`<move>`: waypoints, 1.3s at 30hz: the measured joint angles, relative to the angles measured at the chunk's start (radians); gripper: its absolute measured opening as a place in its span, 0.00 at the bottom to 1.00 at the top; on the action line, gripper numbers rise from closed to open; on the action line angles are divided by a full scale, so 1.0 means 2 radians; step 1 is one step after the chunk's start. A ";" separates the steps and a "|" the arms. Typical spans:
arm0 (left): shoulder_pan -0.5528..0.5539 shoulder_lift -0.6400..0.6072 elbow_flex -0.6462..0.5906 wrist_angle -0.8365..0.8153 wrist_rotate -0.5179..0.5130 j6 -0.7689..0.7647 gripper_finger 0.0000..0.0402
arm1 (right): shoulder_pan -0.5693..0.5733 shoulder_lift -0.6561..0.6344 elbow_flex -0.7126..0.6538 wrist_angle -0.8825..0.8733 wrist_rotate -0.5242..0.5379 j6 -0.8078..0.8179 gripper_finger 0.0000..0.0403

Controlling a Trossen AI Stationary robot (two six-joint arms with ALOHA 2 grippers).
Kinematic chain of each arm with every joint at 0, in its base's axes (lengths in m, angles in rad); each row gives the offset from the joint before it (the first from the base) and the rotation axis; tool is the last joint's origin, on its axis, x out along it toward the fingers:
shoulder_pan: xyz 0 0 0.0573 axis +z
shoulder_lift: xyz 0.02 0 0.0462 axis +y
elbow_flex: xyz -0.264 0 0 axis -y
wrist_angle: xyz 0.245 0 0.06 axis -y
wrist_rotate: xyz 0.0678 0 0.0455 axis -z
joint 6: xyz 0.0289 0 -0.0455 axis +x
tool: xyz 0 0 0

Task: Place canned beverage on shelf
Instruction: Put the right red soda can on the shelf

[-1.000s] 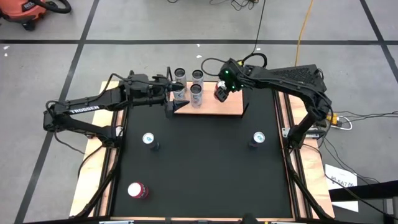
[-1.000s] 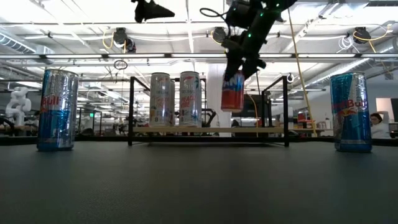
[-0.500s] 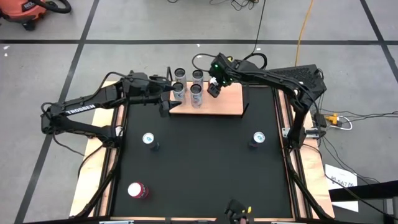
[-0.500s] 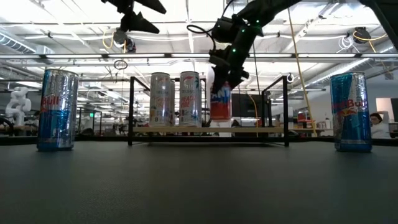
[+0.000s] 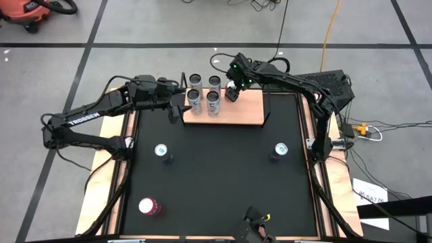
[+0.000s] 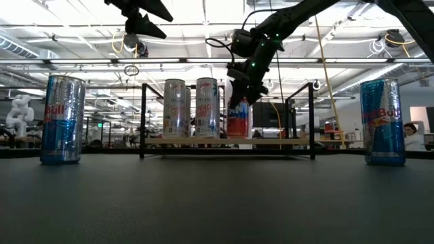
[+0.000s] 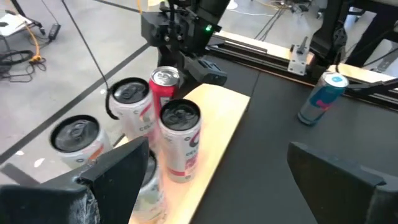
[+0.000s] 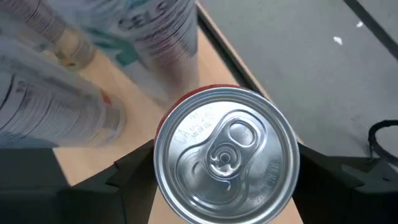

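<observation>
A short red can [image 6: 237, 122] stands upright at the far edge of the light-wood shelf [image 5: 236, 115], just right of several tall white cans [image 5: 204, 90] standing on the board. My right gripper [image 5: 231, 92] is above the red can and shut on it. The can's silver top [image 8: 227, 155] fills the right wrist view. My left gripper [image 5: 179, 108] hovers open and empty above the shelf's left end, its fingers [image 7: 121, 171] spread wide. My right gripper pinches the red can between its two fingers [image 8: 134, 171], one on each side just below the top rim [image 8: 160, 163]. The fingers come from above, pointing down. The can is upright, its bottom [image 6: 237, 135] level with the shelf board beside the white cans.
Two blue cans [image 5: 160, 151] [image 5: 280, 150] stand mid-table at left and right. Another red can [image 5: 148, 206] stands near the front left. The shelf's black end rails [image 6: 312, 112] rise above the board. The right half of the board is bare.
My right gripper has carried the red can toward the table's left and far edge and downward, from above the shelf's middle to the board beside the white cans. The can has stayed upright. My left gripper has drawn back a little toward the table's left edge.
</observation>
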 joint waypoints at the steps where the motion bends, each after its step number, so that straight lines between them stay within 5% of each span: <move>1: 0.003 0.000 0.000 0.000 0.000 0.006 0.95 | -0.001 0.000 0.000 0.004 0.000 -0.002 0.69; 26: 0.031 -0.001 0.000 -0.001 0.019 0.020 0.95 | -0.007 -0.001 0.000 0.001 -0.025 -0.014 0.82; 39: 0.031 -0.055 0.000 -0.020 0.004 0.005 0.95 | -0.004 -0.016 0.000 0.007 -0.026 -0.010 0.83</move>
